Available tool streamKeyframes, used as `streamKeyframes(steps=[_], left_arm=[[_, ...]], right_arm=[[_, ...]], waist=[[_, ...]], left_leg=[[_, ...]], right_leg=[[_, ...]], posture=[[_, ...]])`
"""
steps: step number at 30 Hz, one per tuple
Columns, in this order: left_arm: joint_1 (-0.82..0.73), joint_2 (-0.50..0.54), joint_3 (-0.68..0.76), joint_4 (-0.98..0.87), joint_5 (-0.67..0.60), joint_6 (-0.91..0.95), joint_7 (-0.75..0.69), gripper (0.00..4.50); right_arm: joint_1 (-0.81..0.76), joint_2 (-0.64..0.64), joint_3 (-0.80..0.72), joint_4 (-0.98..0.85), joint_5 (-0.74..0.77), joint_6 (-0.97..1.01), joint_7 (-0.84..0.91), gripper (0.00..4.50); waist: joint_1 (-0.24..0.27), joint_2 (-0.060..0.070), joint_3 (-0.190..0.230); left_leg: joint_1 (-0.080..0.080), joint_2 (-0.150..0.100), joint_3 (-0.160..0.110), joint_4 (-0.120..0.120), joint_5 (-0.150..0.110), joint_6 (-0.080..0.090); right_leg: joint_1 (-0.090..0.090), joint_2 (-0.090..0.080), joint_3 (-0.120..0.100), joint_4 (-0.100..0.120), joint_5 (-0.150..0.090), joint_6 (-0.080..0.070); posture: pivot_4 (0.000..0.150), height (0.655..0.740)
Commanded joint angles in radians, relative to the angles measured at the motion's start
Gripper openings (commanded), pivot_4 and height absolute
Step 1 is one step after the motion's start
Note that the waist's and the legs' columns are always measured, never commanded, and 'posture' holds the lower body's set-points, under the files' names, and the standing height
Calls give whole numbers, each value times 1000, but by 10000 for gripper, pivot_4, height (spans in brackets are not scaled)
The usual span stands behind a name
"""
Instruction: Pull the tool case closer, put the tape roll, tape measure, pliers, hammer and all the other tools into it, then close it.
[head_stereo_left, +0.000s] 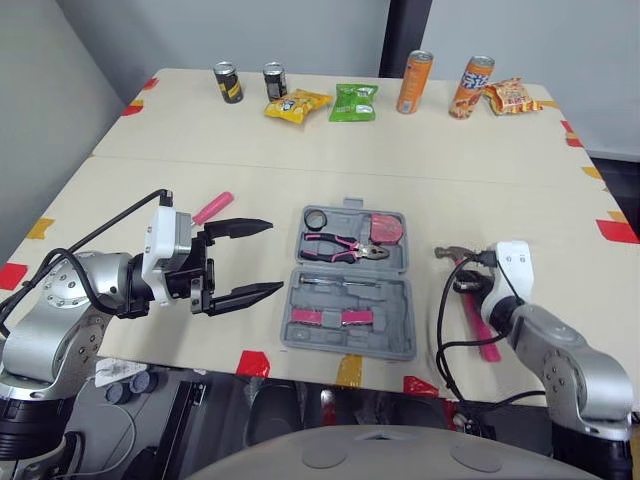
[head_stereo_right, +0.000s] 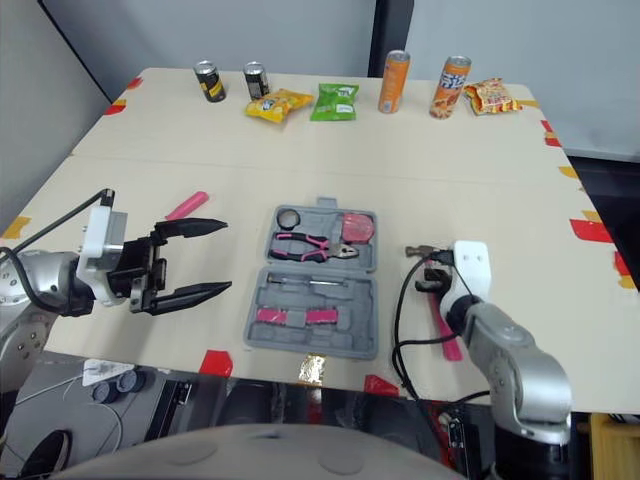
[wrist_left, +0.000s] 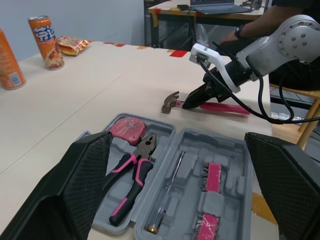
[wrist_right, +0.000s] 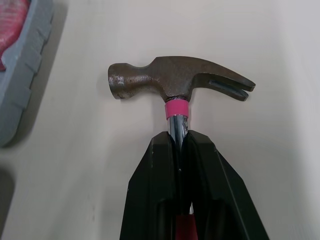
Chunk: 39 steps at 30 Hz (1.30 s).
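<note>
At the near edge of the table (head_stereo_left: 300, 150), the grey tool case (head_stereo_left: 390, 300) is seen lying open and flat, its lid half at 12 o'clock. In the left wrist view its near corner is cut off, and the small pink pieces (head_stereo_left: 325, 318) in the nearer half cannot be made out clearly. A thin screwdriver (head_stereo_left: 325, 283) is laid along that half's far side. In the lid half, the tape roll (head_stereo_left: 316, 218) is seated at 10 o'clock, the pink-handled pliers (head_stereo_left: 340, 245) at the centre and the red tape measure (head_stereo_left: 386, 228) at 2 o'clock.

The hammer (wrist_right: 175, 82) is found on the table at 3 o'clock of the case, apart from it. Much of its pink handle is hidden under the right gripper (wrist_right: 178, 137), whose fingers are pinched on the steel shaft just below the head. The head is dark and worn, with a pink collar beneath it.

The left gripper (head_stereo_left: 272, 256) is held spread wide at 9 o'clock of the case, gripping nothing. A pink-handled screwdriver (head_stereo_left: 212, 208) at 10 o'clock is partly hidden behind it.
</note>
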Motion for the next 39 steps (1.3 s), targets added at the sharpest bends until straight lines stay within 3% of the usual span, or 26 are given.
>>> streamKeyframes(steps=[1,2,12,16,21,25,29,35,39], left_arm=[[-11,2,1,-8,-4,-17,-11,45000],[-12,3,1,-4,-3,-18,-13,45000],[29,1,17,-3,-3,-42,-31,45000],[29,-2,14,-7,-6,-44,-25,45000],[25,9,12,20,-5,-71,-76,45000],[6,28,17,64,3,-99,-137,45000],[-29,83,21,138,-12,-117,-264,45000],[-77,157,12,265,-25,-160,-434,45000],[-89,233,-22,332,-71,-212,-443,45000]], right_arm=[[9,1,0,-24,-4,-34,-3,4687],[9,-2,-1,-26,-5,-46,-1,10199],[36,-191,-84,-88,55,-200,211,44103],[11,-366,-87,38,80,-391,480,44631],[-122,-669,2,426,1,-745,920,44631],[-273,-757,105,630,-40,-972,1153,44631],[-499,-800,288,889,-170,-1373,1435,44631],[-761,-787,554,1107,-259,-1688,1481,44631],[-908,-752,712,1232,-309,-1854,1481,44631]], waist=[[-5,0,0],[-6,0,0],[-7,1,0],[-12,1,0],[-25,0,1],[-40,0,1],[-47,0,1],[-44,-1,1],[-46,-1,1]], left_leg=[[0,0,0,-1,0,0],[0,0,0,-1,1,0],[-1,-1,-1,-2,2,-1],[-1,-1,-1,-2,2,-1],[-2,-2,-2,0,2,1],[-2,-2,-2,1,3,3],[-3,0,-2,5,3,4],[-5,0,-2,7,2,5],[-9,1,-2,10,3,5]], right_leg=[[0,0,0,0,0,0],[0,0,0,0,0,0],[0,0,0,0,0,-1],[0,-1,0,0,0,-1],[1,-1,1,1,0,-1],[1,0,1,4,-1,-3],[-1,1,1,9,-2,-4],[-4,2,0,16,-4,-7],[-9,3,0,22,-4,-8]], posture=[[1500,7400],[1500,7400],[1500,7400],[1500,7400],[1500,7400],[1500,7400],[1500,7400],[1500,7400],[1500,7400]])
